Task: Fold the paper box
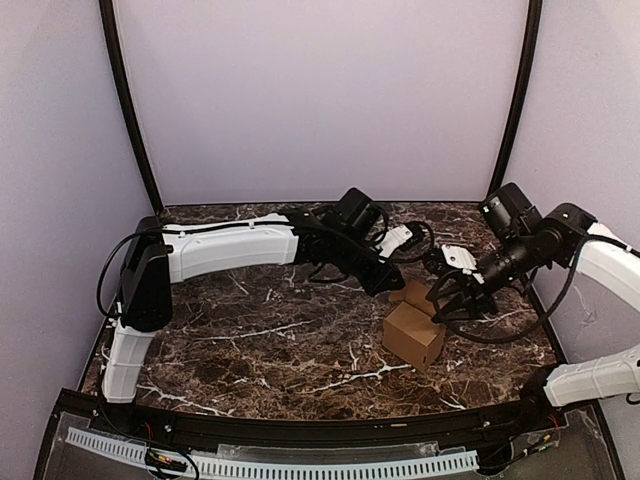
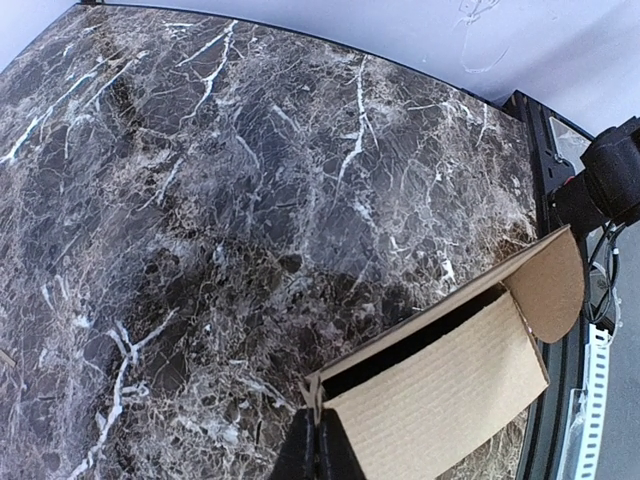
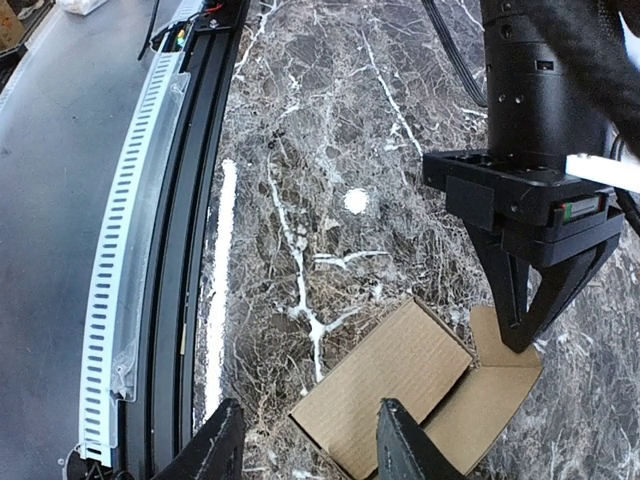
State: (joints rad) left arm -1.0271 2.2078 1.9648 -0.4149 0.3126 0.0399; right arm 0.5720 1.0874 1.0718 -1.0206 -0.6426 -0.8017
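The paper box (image 1: 412,336) is a small brown cardboard cube standing right of the table's middle, with its far end open and a rounded flap (image 1: 416,294) sticking out. My left gripper (image 1: 392,286) reaches in from the left. In the left wrist view its fingertips (image 2: 318,440) are pressed together on a thin corner edge of the box (image 2: 450,385). My right gripper (image 1: 446,300) hovers over the box's right side. In the right wrist view it (image 3: 308,445) is open and empty, and its fingers (image 3: 400,440) straddle the box (image 3: 390,385).
The marble table (image 1: 260,330) has a black rail with a white perforated strip (image 3: 130,250) along its near edge. The left gripper's body (image 3: 530,190) stands just beyond the box flap (image 3: 495,385) in the right wrist view. Lilac walls enclose the back and sides.
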